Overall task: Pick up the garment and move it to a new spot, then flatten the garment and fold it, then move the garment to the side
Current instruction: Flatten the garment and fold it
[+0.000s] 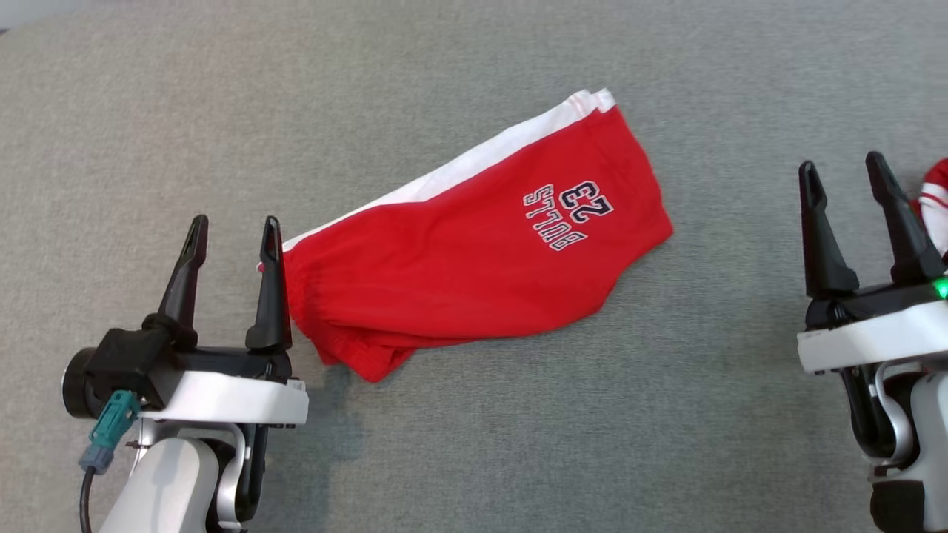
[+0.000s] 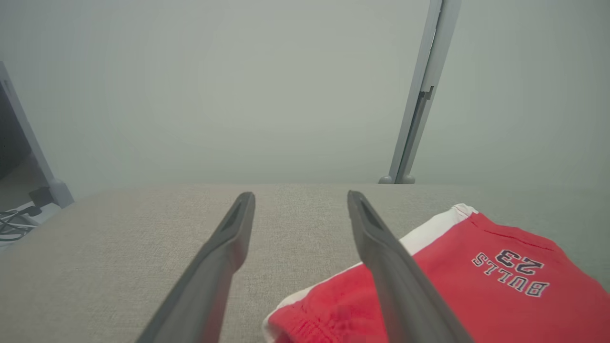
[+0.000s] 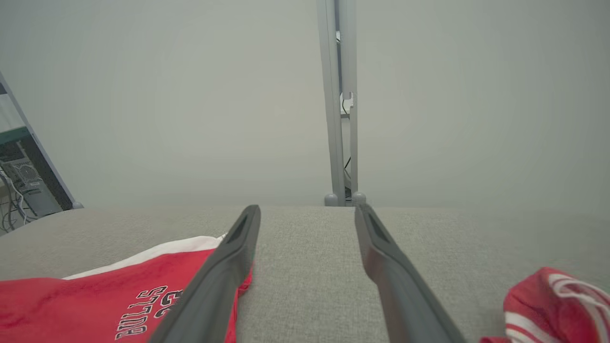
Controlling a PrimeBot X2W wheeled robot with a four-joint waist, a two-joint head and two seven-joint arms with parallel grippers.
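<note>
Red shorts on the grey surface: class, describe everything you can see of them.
The red shorts look like thin sports fabric, with a white side panel, a gathered elastic waistband and a navy-and-white BULLS 23 print. They lie flat and slanted on the grey cloth surface, waistband beside the open left gripper; contact is unclear.

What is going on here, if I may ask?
A two-armed robot is handling red shorts, which lie folded on the grey surface. Neither arm holds them: the left end effector stands open beside the waistband, the right end effector open off to the other side, near another red-and-white garment.
</note>
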